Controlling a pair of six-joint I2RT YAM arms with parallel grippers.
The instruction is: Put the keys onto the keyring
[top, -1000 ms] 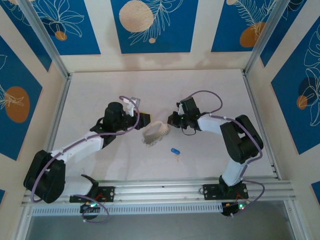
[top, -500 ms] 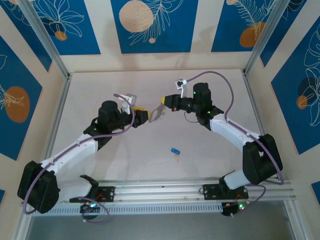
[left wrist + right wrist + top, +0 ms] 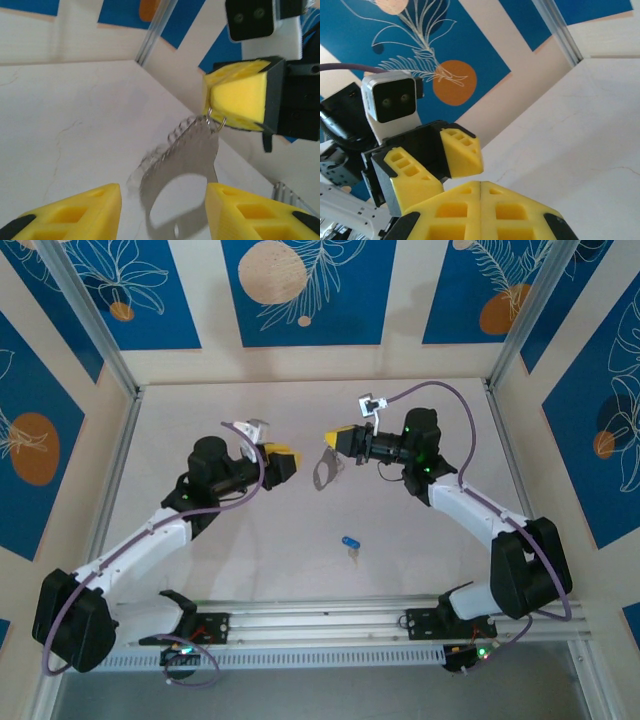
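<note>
Keyring (image 3: 325,468) hangs above the counter (image 3: 200,410), pinched at its top by our right gripper (image 3: 338,443). Our left gripper (image 3: 288,466) faces it, jaws spread and empty. We see the blue-headed key (image 3: 350,543) lying on the counter, well apart.

There is one keyring (image 3: 325,470), a flat grey loop. There is one key (image 3: 350,543), small, with a blue head. The grippers are two: one left gripper (image 3: 295,467) and one right gripper (image 3: 329,443), each with two yellow fingers (image 3: 95,210). There is one table (image 3: 260,540).
</note>
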